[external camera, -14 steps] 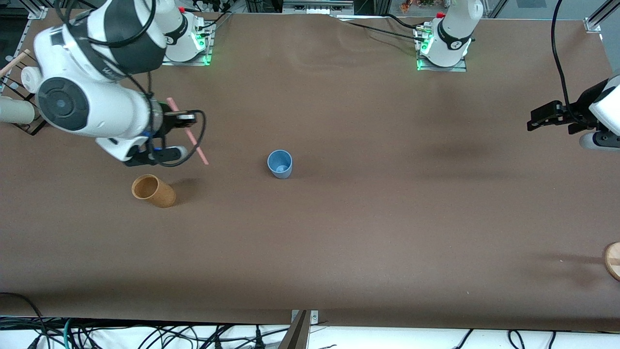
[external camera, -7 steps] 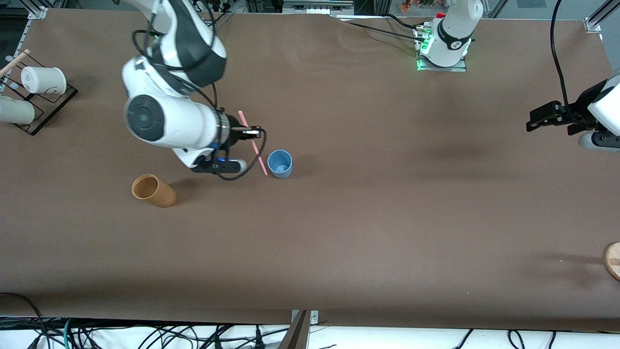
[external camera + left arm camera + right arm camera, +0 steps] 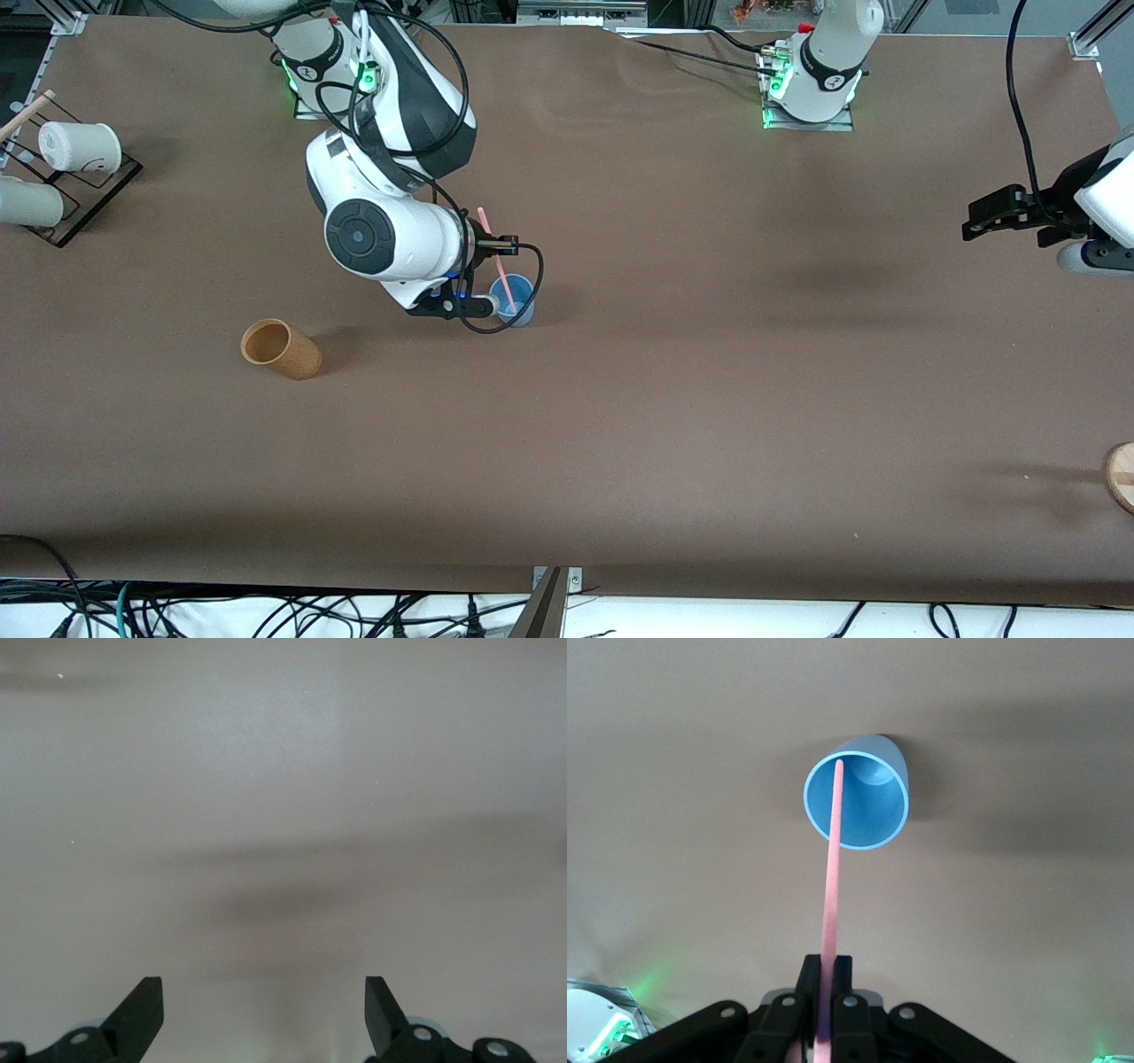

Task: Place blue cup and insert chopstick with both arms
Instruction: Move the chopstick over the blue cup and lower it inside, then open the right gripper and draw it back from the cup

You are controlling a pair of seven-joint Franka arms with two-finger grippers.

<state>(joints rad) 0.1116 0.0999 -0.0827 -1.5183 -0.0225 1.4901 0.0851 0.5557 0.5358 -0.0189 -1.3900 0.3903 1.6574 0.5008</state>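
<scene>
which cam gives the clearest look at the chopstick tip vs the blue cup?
Right wrist view: the chopstick runs from the right hand to the blue cup mouth. Front view shows it partly hidden by the arm. Left wrist view shows only bare table.

Blue cup (image 3: 516,301): smooth matt plastic look. Chopstick (image 3: 498,262): pale pink, smooth, matt. Table (image 3: 673,408): brown matt cloth-like cover, flat and smooth. Tan cup (image 3: 282,349): matt, wood-like. Right arm (image 3: 390,235): glossy white plastic shells.
</scene>
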